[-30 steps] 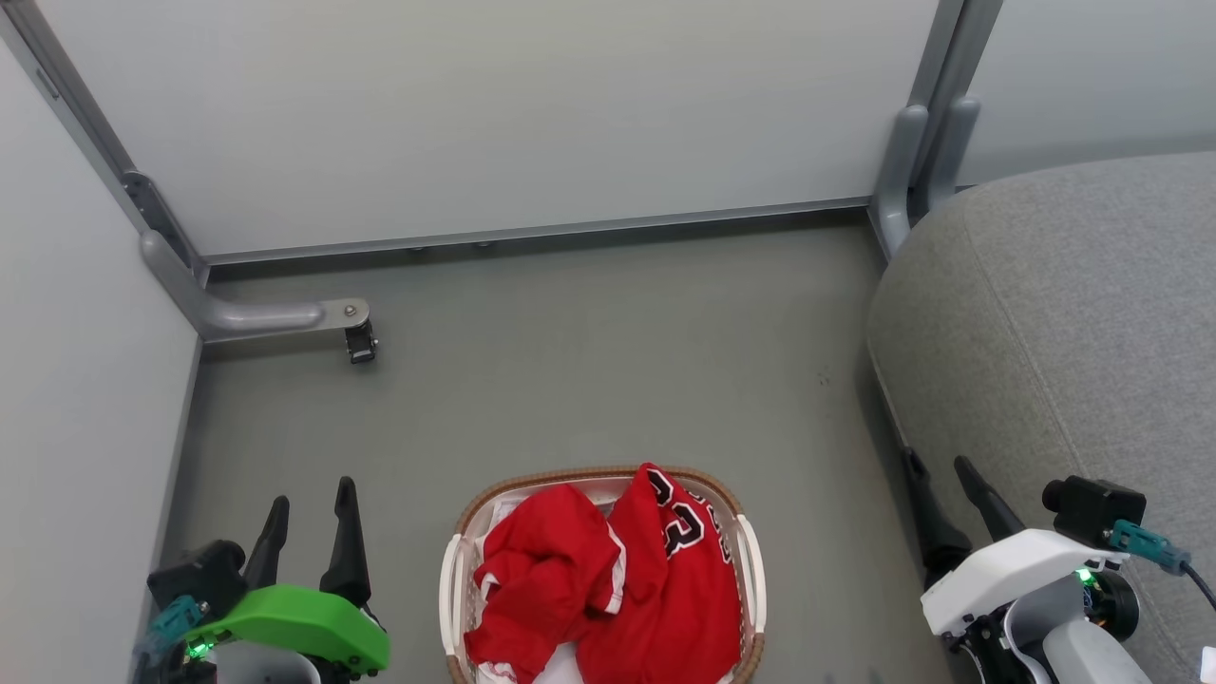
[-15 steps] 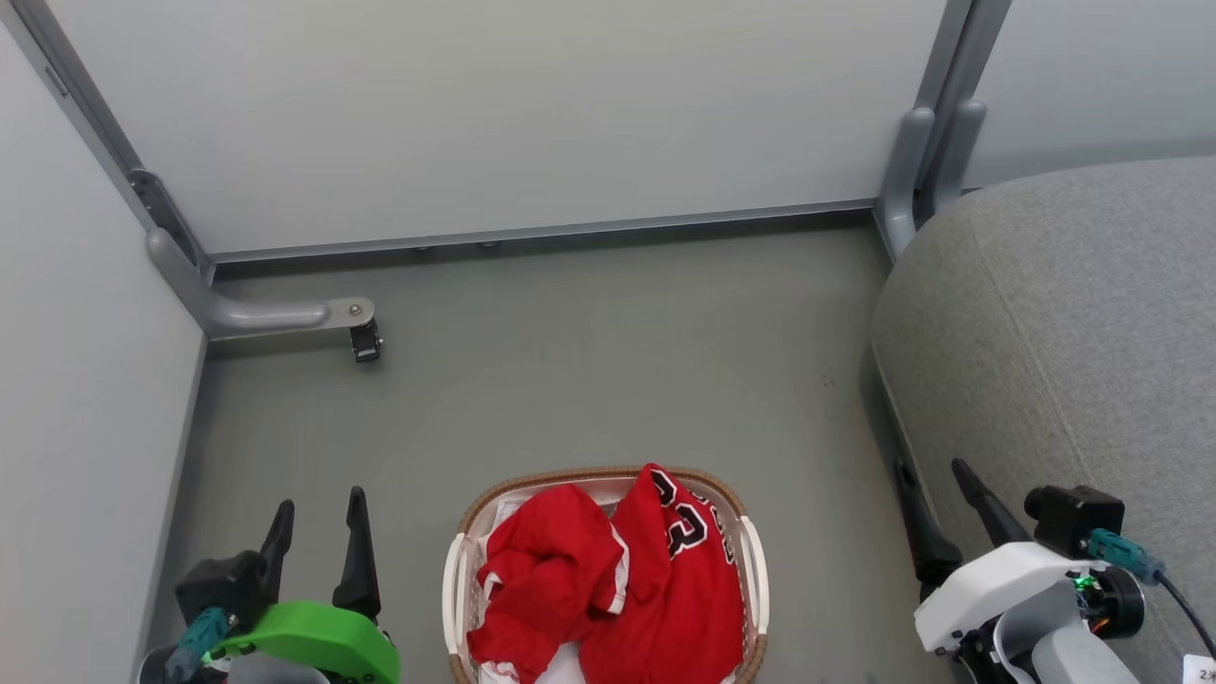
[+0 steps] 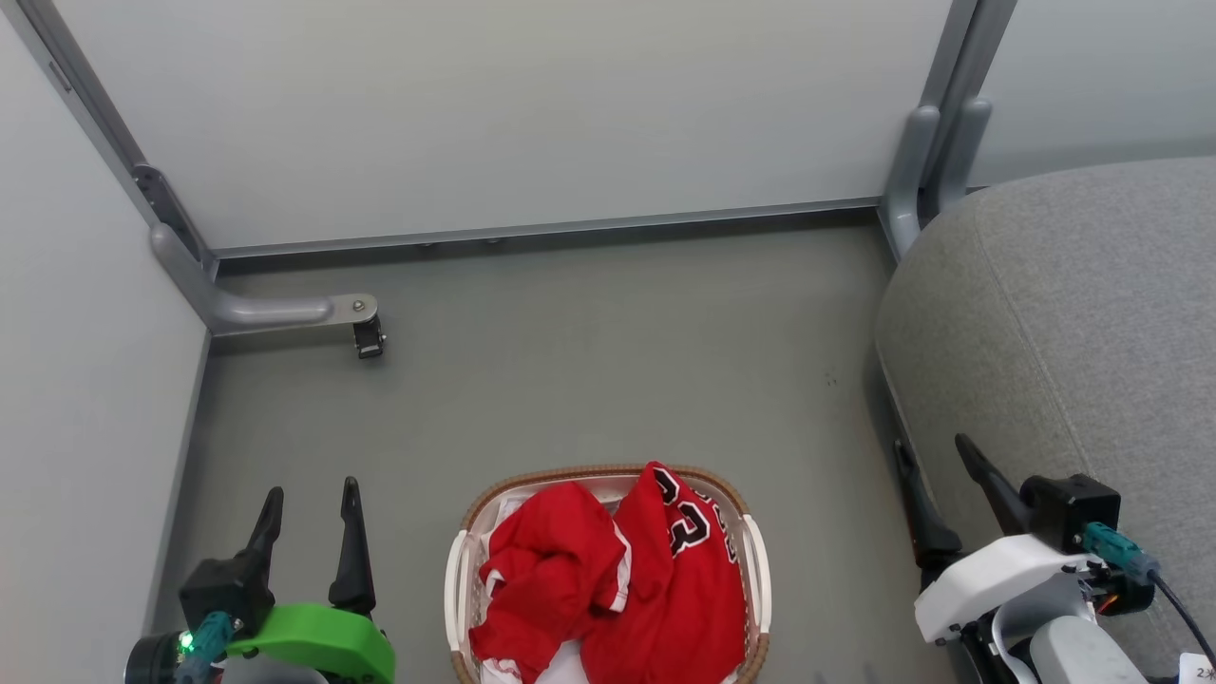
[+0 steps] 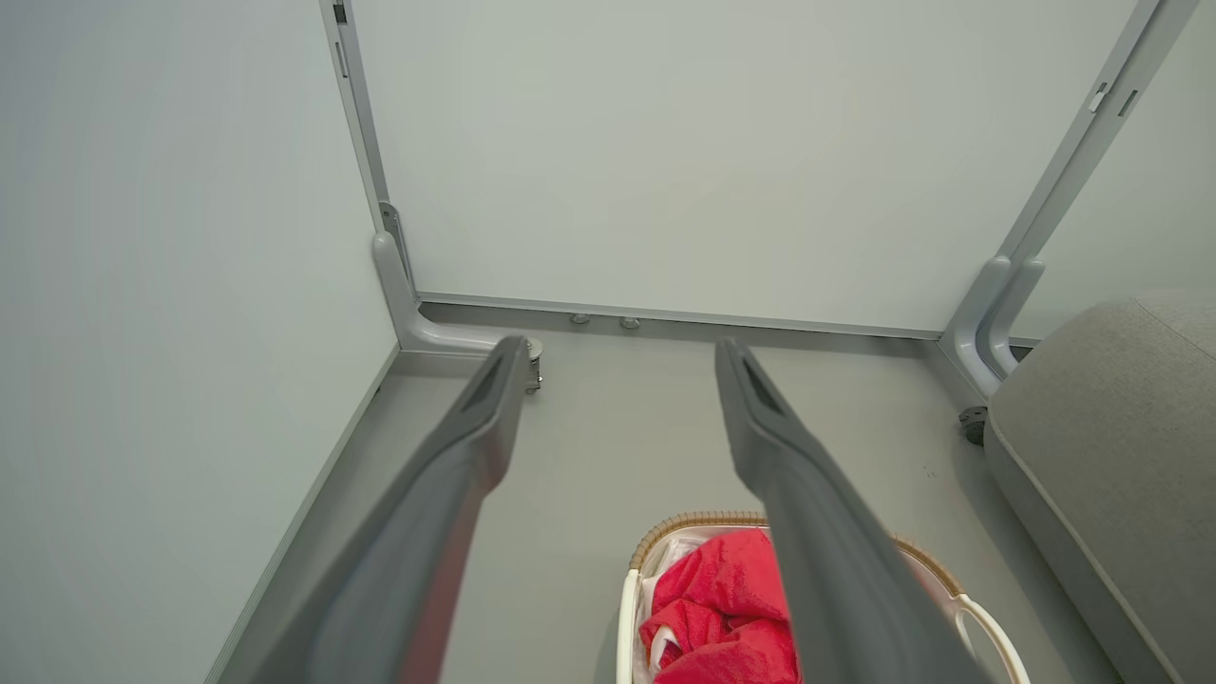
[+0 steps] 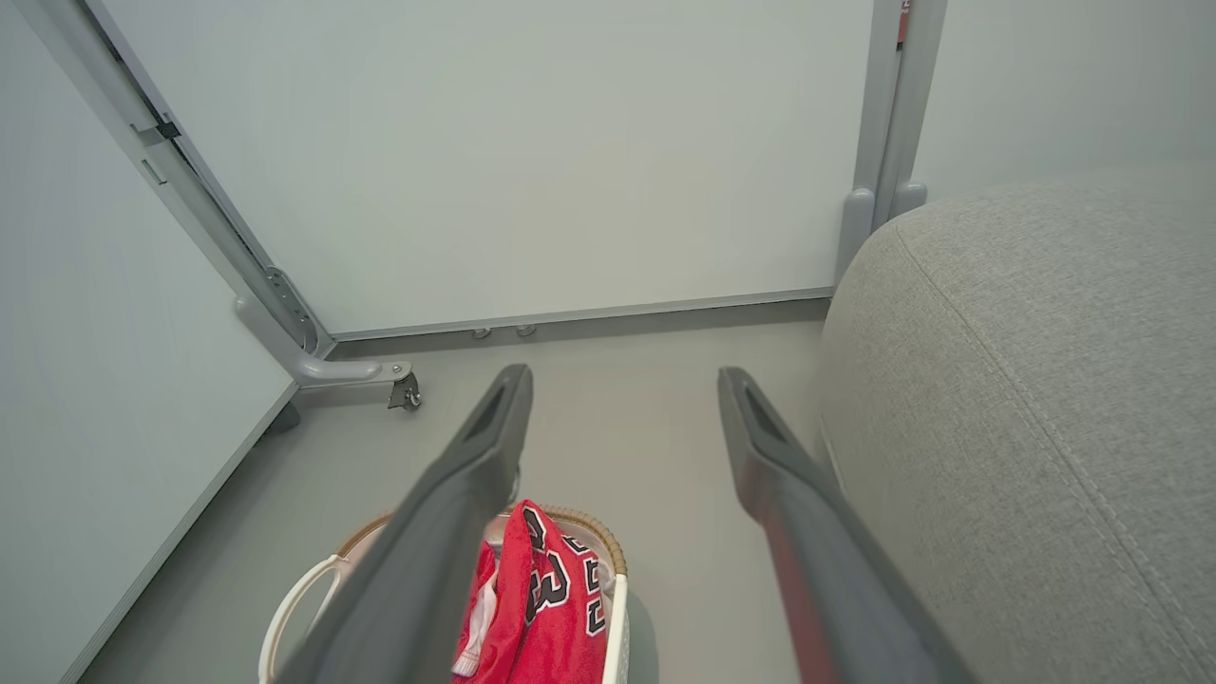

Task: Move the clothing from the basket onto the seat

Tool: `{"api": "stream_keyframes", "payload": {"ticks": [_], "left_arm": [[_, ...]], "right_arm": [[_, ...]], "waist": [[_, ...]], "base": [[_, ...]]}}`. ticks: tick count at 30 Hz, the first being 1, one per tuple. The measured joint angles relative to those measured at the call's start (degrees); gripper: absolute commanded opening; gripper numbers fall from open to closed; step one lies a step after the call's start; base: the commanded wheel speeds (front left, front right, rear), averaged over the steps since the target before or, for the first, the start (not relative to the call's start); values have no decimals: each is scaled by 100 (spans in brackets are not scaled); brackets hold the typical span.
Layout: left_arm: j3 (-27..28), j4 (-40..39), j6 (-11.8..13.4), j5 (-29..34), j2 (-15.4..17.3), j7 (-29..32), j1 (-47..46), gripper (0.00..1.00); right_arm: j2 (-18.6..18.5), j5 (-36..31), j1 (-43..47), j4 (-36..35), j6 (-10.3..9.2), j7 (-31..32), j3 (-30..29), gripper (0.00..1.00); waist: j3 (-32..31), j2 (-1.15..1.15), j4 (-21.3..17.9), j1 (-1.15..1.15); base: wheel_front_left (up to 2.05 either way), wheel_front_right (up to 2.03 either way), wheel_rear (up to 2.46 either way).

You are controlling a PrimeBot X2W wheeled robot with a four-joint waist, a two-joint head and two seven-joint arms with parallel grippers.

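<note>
The red clothing (image 3: pixel 608 589) is heaped in the white basket (image 3: pixel 755 560) with its brown woven rim, on the floor at the bottom middle of the head view; a jersey's black 23 faces up on the right side. The basket (image 4: pixel 978 617) and clothing (image 4: pixel 722 608) also appear in the left wrist view, and the clothing (image 5: pixel 541 598) in the right wrist view. The grey seat (image 3: pixel 1073 323) rises at the right. My left gripper (image 3: pixel 312 491) hangs open, left of the basket. My right gripper (image 3: pixel 933 444) is open beside the seat's edge. Neither holds anything.
Pale partition panels (image 3: pixel 494 114) wall in the floor at the back and left. A grey metal foot with a caster (image 3: pixel 366 334) sticks out from the left corner. Another post (image 3: pixel 917 161) stands by the seat. White cloth (image 3: pixel 560 670) lies under the red garments.
The head view has shifted slightly. Both grippers have drifted a little within it and stay open. The clothing and basket are unmoved.
</note>
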Motion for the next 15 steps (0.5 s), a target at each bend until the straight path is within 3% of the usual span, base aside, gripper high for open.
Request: {"api": "stream_keyframes", "payload": {"ticks": [15], "left_arm": [[129,-45,-49,580,-114,-157,96,100]], "right_arm": [[109,-779,108,-83,1,-167,-171,100]], "waist": [[14,0,9,0]], "base": [[0,0,0]]}}
